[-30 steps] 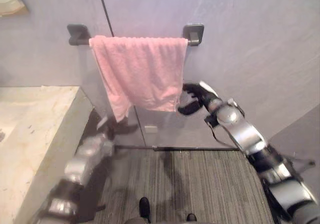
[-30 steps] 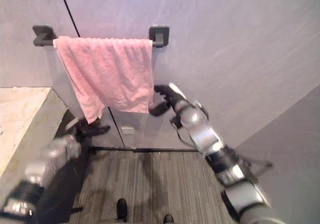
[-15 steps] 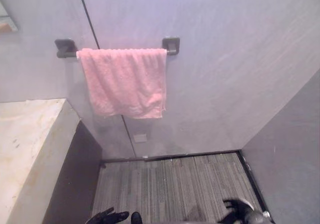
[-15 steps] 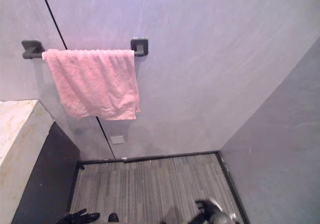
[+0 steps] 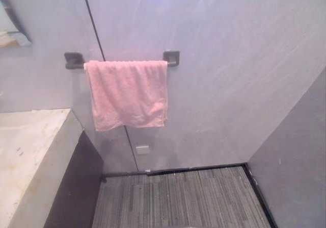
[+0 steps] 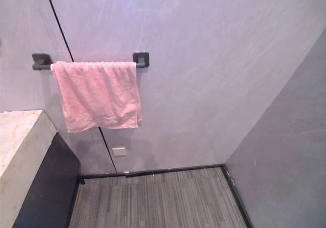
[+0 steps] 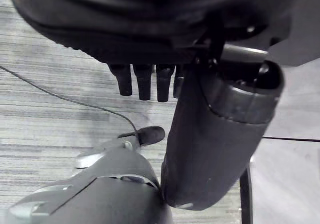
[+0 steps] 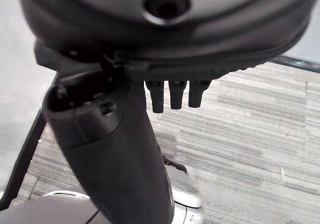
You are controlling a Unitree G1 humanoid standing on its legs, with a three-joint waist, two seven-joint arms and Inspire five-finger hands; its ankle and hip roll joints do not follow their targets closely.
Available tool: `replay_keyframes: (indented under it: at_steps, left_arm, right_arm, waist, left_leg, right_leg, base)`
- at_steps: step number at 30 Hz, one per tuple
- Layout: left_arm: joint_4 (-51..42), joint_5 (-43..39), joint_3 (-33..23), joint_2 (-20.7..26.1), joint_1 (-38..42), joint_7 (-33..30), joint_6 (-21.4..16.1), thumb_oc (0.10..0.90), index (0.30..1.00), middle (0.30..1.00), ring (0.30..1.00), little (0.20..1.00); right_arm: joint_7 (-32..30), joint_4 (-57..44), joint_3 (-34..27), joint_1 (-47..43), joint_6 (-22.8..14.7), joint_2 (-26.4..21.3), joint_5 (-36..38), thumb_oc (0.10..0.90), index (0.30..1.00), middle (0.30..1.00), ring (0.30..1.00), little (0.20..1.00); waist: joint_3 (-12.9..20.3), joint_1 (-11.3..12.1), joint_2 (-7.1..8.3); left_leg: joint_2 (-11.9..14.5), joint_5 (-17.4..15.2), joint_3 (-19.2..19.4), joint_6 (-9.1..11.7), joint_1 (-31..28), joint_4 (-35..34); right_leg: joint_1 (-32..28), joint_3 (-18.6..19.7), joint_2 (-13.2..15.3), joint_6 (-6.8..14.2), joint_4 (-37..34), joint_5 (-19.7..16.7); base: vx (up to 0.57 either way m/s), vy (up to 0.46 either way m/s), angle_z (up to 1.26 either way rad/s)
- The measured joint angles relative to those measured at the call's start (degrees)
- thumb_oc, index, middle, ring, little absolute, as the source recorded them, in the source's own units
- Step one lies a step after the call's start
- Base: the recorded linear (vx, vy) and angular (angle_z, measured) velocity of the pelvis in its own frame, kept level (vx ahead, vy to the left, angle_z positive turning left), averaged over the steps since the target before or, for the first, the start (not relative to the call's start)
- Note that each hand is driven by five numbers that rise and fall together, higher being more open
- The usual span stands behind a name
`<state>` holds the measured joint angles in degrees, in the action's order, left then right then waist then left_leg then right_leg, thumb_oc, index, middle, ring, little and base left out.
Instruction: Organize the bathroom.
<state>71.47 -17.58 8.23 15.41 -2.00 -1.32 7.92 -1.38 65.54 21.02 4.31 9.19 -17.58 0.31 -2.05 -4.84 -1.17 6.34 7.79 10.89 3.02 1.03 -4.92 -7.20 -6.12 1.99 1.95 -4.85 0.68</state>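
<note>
The pink towel (image 5: 127, 93) is hung over a dark bar (image 5: 74, 63) on the grey wall (image 5: 229, 59). The bar runs side to side, and the towel is spread along it and hangs down flat. One bottom corner sits a little lower than the other, so the towel may need a small tug to make it even. That is a guess.

The left hand (image 7: 145, 81) is seen in its own wrist view. Its fingers are straight and loose, and nothing is held. It points down at the striped floor (image 7: 45, 129). The right hand (image 8: 175, 93) is seen in its wrist view, and it looks the same: fingers straight, nothing held, floor below.

Both hands are low, and the towel is up high and in front of them, a bit to the left. From that, the left hand is judged to be the nearer one, but not by much.

To the left of the towel a pale tabletop (image 5: 30, 151) is found, with a dark side under it. Its corner is close below the towel's left edge, so a left arm going up would have to pass it with care. To the right of the towel the wall is bare, and there is more room to move.
</note>
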Motion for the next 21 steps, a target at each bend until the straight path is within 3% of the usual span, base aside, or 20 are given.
replay_keyframes:
  at_steps: [5,6,7,8,9,10,11,14,16,17,18,19,20,21]
  left_arm:
    - [-0.18,-1.05,-0.73,-0.05,1.31,-0.54,-0.35,0.8,0.9,0.9,0.9,0.9]
    - [-0.12,-1.04,-2.52,0.08,2.34,-1.1,-0.36,0.8,0.9,0.9,0.9,0.9]
    - [0.02,-1.04,-3.06,0.29,2.94,-1.17,-0.32,0.8,0.9,0.9,0.9,0.9]
    - [1.05,-1.16,-5.43,0.63,4.67,-1.32,-0.3,0.8,0.9,0.9,0.9,0.9]
    - [1.29,-1.37,-7.47,1.84,4.52,-1.34,-0.18,0.8,0.9,0.9,0.9,0.9]
    - [1.83,-0.76,-7.3,2.59,4.58,-1.3,0.0,0.8,0.9,0.9,0.9,0.9]
    - [5.22,0.18,-6.84,3.1,4.98,-2.11,0.55,0.8,0.9,0.9,0.9,0.9]
    - [5.67,0.19,-6.2,2.28,4.59,-2.36,-0.3,0.8,0.9,0.9,0.9,0.9]
    - [6.03,0.2,-5.11,1.34,5.4,-2.39,-0.29,0.8,0.9,0.9,0.9,0.9]
    - [7.08,0.2,-4.01,0.87,6.14,-2.28,-0.27,0.8,0.9,0.9,0.9,0.9]
    - [7.23,0.2,-3.78,0.99,7.07,-2.26,-0.36,0.8,0.9,0.9,0.9,0.9]
    - [7.2,0.2,-3.57,0.55,8.1,-2.16,-0.54,0.8,0.9,0.9,0.9,0.9]
    - [6.63,0.19,-2.6,0.01,8.05,-2.14,-0.61,0.8,0.9,0.9,0.9,0.9]
    - [5.53,0.17,-1.89,1.01,7.14,-1.5,-0.86,0.8,0.9,0.9,0.9,0.9]
  right_arm:
    - [1.43,-0.21,1.15,-3.11,0.04,-0.25,-0.73,0.8,0.9,0.9,0.9,0.9]
    - [2.05,-1.08,1.58,-3.95,0.05,-0.34,-2.17,0.8,0.9,0.9,0.9,0.9]
    - [2.36,-1.66,1.79,-4.51,0.08,-0.41,-2.34,0.8,0.9,0.9,0.9,0.9]
    - [2.66,-2.08,2.35,-5.61,0.07,-0.38,-2.45,0.8,0.9,0.9,0.9,0.9]
    - [2.66,-2.4,2.38,-6.91,0.15,-0.29,-2.67,0.8,0.9,0.9,0.9,0.9]
    - [2.57,-2.44,2.34,-7.3,0.14,-0.41,-2.86,0.8,0.9,0.9,0.9,0.9]
    - [2.12,-2.23,1.82,-8.02,-0.03,-1.14,-2.92,0.8,0.9,0.9,0.9,0.9]
    - [2.13,-1.05,1.82,-8.89,0.0,-4.52,-3.6,0.8,0.9,0.9,0.9,0.9]
    - [2.71,-0.93,1.86,-8.98,0.29,-6.25,-4.37,0.8,0.9,0.9,0.9,0.9]
    - [3.24,-0.84,1.72,-8.78,0.43,-7.06,-4.36,0.8,0.9,0.9,0.9,0.9]
    - [3.52,-0.61,1.46,-8.92,0.5,-6.77,-4.36,0.8,0.9,0.9,0.9,0.9]
    - [4.19,-0.38,1.46,-8.38,0.47,-6.88,-4.37,0.8,0.9,0.9,0.9,0.9]
    - [4.88,-0.13,1.47,-7.4,0.59,-7.05,-4.36,0.8,0.9,0.9,0.9,0.9]
    - [5.3,-0.06,1.44,-6.75,0.78,-5.77,-4.38,0.8,0.9,0.9,0.9,0.9]
  waist:
    - [-2.09,2.02,-1.16]
    - [-3.36,3.21,-0.66]
    - [-3.82,3.03,0.84]
    - [-5.14,3.56,2.57]
    - [-6.12,4.36,4.43]
    - [-6.42,4.08,5.05]
    - [-6.99,1.85,6.18]
    - [-7.02,1.15,4.57]
    - [-6.85,0.98,3.13]
    - [-6.78,0.64,2.61]
    - [-7.96,0.03,3.29]
    - [-9.12,-0.51,2.82]
    - [-8.26,-1.13,2.79]
    - [-5.9,-1.43,1.87]
  left_leg:
    - [1.55,3.36,-4.37,3.53,1.83,0.43]
    - [1.29,7.57,-6.14,6.33,3.4,0.21]
    - [1.29,10.0,-6.63,8.06,4.64,-0.27]
    - [1.17,8.76,-2.45,8.98,6.1,0.85]
    - [1.86,4.85,2.2,6.12,6.3,6.0]
    - [2.65,3.51,4.16,6.36,6.25,9.13]
    - [5.49,1.03,6.43,7.33,6.19,21.26]
    - [7.51,-3.18,2.43,9.26,2.98,37.35]
    - [7.68,-1.08,2.04,10.69,1.06,43.44]
    - [6.92,3.72,2.67,11.32,-1.63,40.98]
    - [6.21,2.95,2.66,11.11,-3.43,36.3]
    - [5.64,4.05,2.9,9.77,-4.5,33.04]
    - [6.13,3.53,2.41,10.21,-5.05,30.19]
    - [6.89,1.2,2.23,11.89,-6.13,25.8]
  right_leg:
    - [-0.84,-3.5,-2.55,-1.66,0.23,0.97]
    - [-0.72,-5.81,-3.28,-2.8,0.45,1.29]
    - [0.4,-7.15,-2.07,-4.3,0.7,0.81]
    - [0.69,-9.58,-0.46,-5.76,-0.2,-0.27]
    - [1.2,-10.13,0.75,-5.95,-0.15,-0.99]
    - [1.03,-10.94,1.44,-5.75,-0.15,-1.22]
    - [0.22,-14.75,2.77,-5.89,-0.14,-1.12]
    - [1.65,-18.44,3.37,-6.22,0.19,-0.92]
    - [3.52,-19.44,3.52,-6.33,1.15,-1.08]
    - [4.76,-20.53,3.77,-6.26,2.4,-1.12]
    - [5.97,-20.56,5.56,-5.81,6.04,-1.45]
    - [8.72,-20.37,7.6,-6.44,13.56,-0.52]
    - [11.53,-19.65,5.99,-4.52,16.17,1.82]
    - [12.55,-16.68,2.37,-4.92,10.38,1.23]
  base:
    - [-0.09,-0.168,0.47]
    - [-0.14,-0.112,0.81]
    - [-0.21,-0.096,0.92]
    - [-0.13,-0.037,0.52]
    - [-0.17,-0.028,0.4]
    - [-0.21,-0.014,0.79]
    - [-0.16,-0.002,0.99]
    - [-0.26,-0.069,0.93]
    - [-0.17,-0.016,0.71]
    - [-0.24,0.08,0.83]
    - [-0.29,0.127,1.14]
    - [-0.24,0.129,1.12]
    - [-0.29,0.163,1.02]
    - [-0.24,0.133,0.87]
